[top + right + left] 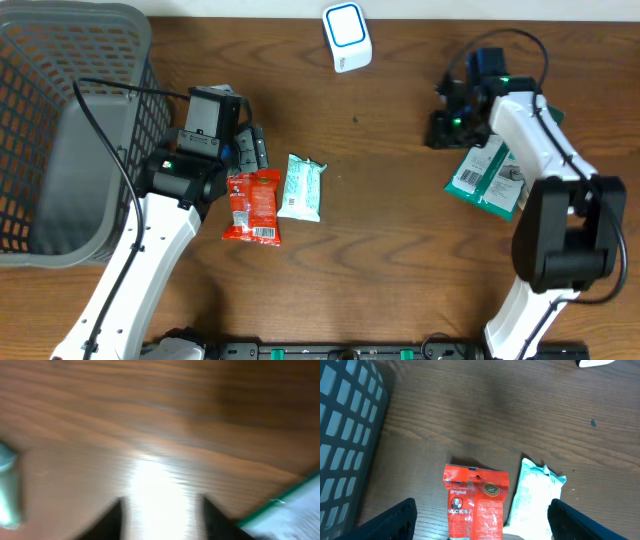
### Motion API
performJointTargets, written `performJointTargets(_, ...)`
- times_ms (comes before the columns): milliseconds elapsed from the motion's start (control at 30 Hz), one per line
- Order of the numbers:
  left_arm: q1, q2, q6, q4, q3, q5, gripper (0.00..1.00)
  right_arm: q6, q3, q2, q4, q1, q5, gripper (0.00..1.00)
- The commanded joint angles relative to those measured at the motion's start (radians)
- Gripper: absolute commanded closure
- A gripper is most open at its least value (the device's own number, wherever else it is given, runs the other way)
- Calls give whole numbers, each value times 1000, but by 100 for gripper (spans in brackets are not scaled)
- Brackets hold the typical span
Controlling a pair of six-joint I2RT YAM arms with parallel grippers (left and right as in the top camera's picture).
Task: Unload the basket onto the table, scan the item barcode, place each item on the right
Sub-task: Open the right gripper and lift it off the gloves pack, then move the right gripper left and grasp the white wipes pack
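Table (400,260) holds red pouch (252,207), basket (60,60), maybe scanner (347,37).

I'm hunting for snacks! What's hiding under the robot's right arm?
A green-and-white packet. The right arm covers part of it, so that part is hidden.

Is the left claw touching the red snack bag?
Apart. In the left wrist view the left gripper is open, its fingers wide of the red snack bag, bare table showing between.
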Motion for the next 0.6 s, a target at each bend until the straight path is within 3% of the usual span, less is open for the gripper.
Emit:
performJointTargets(0, 3, -6, 6, 0, 0, -13, 16, 38, 15, -25, -3, 86, -180, 1)
performJointTargets(167, 3, -6, 6, 0, 0, -13, 16, 116, 6, -4, 26, 199, -290, 1)
performJointTargets(267, 3, -6, 6, 0, 0, -13, 16, 194, 6, 14, 63, 267, -232, 16)
performJointTargets(567, 3, -6, 6, 0, 0, -13, 16, 404, 3, 60, 157, 452, -14, 27)
